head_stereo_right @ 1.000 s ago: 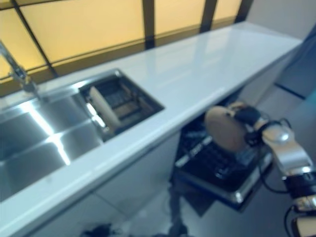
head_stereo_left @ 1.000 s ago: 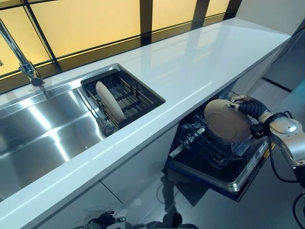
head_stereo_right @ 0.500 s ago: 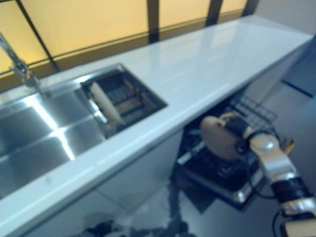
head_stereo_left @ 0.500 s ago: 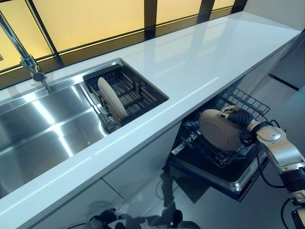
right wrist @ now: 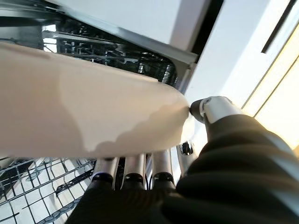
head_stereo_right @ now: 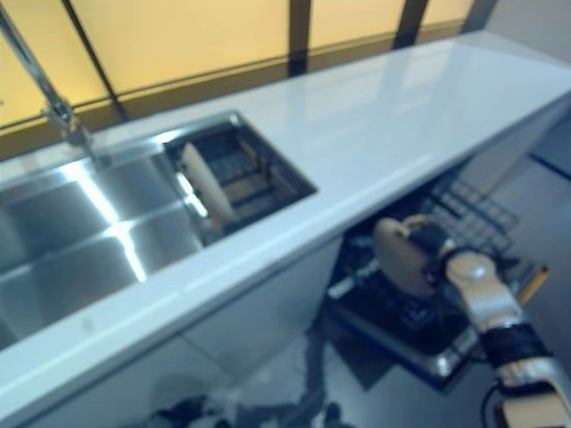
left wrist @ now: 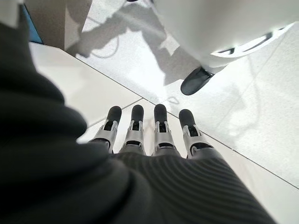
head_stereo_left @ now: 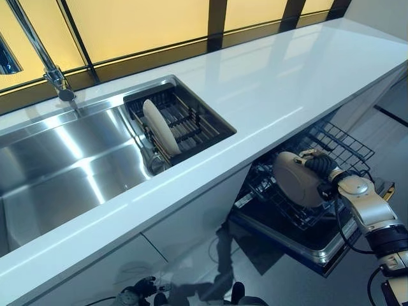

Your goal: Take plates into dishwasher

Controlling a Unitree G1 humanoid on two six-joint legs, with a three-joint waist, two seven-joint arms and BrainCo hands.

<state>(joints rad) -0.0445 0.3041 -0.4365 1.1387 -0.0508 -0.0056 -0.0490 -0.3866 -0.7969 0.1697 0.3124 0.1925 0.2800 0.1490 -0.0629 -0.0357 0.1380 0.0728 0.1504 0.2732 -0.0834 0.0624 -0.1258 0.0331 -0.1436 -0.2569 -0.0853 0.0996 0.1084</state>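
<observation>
The right hand (head_stereo_left: 320, 167) grips a beige plate (head_stereo_left: 296, 180) by its rim, thumb on one face and fingers behind, holding it on edge over the dishwasher rack (head_stereo_left: 331, 143), just right of the counter (head_stereo_left: 268, 89) edge, open rack to its right. A second plate (head_stereo_left: 160, 127) stands in the sink rack (head_stereo_left: 191, 121). The left hand (left wrist: 145, 135) hangs near the floor, fingers straight.

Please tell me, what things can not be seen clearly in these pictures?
- Right robot hand: fingers partly hidden behind the plate.
- Dishwasher rack: slots under the plate hidden; whether the plate touches them is unclear.
- Second plate in the sink rack: edge-on, face unseen.
- Left robot hand: thumb partly out of view.
</observation>
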